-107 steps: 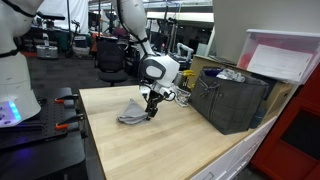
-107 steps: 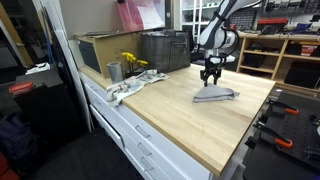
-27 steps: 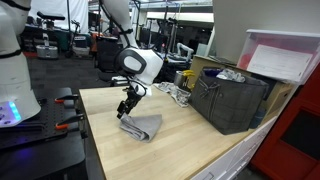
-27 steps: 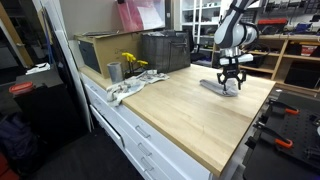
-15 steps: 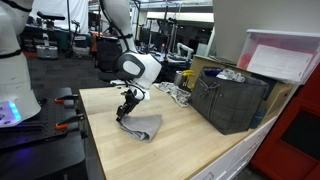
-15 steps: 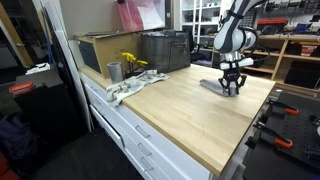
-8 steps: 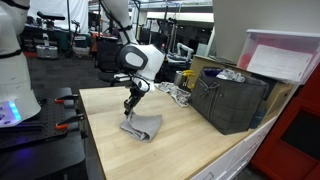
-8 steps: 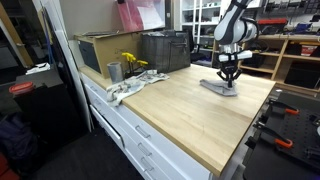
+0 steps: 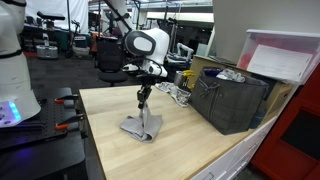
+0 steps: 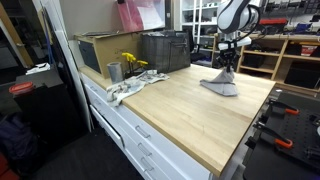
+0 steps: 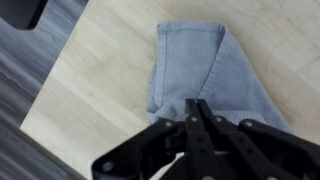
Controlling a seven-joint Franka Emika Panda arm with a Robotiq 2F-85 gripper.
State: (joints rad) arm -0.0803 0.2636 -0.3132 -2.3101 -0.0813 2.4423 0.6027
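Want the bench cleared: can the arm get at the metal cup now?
Probably not yet: the tool is shut on the grey cloth. Otherwise the table seems open toward the metal cup.

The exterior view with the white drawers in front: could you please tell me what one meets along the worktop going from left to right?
metal cup → yellow item → dark crate → grey cloth, one edge pinched up by the shut gripper

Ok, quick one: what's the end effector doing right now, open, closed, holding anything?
End effector: closed, pinching one edge of the grey cloth and holding that edge up.
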